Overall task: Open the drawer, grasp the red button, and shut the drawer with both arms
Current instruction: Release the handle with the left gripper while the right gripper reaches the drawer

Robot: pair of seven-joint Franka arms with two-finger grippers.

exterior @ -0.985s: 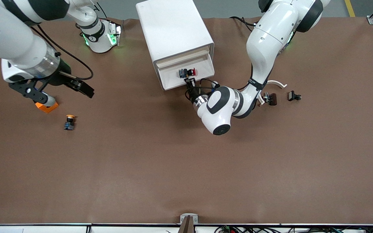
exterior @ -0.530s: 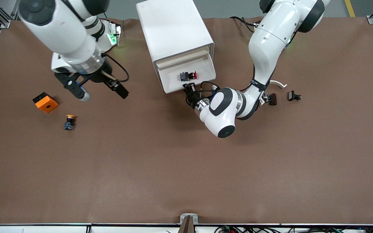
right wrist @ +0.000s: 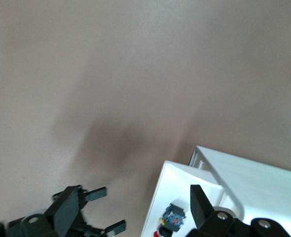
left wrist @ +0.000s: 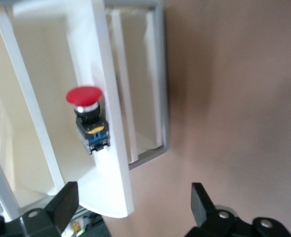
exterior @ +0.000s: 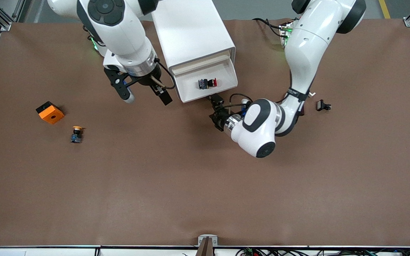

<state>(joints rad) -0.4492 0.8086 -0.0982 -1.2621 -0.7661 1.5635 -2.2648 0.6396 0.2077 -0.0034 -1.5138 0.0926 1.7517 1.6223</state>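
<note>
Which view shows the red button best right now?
Left wrist view: the red button is seen up close, cap and body clear in the drawer. Front view shows it small; right wrist view catches only part at its edge.

drawer (exterior: 208, 83) pulled open, red-capped button (exterior: 206, 83) lying inside

A robotics lab: two white arms (exterior: 297, 46) over a brown-covered table (exterior: 205, 185).

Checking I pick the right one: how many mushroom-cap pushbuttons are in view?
2. The red-capped button lies in the pulled-out drawer. The yellow-capped button stands on the table toward the right arm's end, beside the orange box. Others may be hidden inside the cabinet.
</note>
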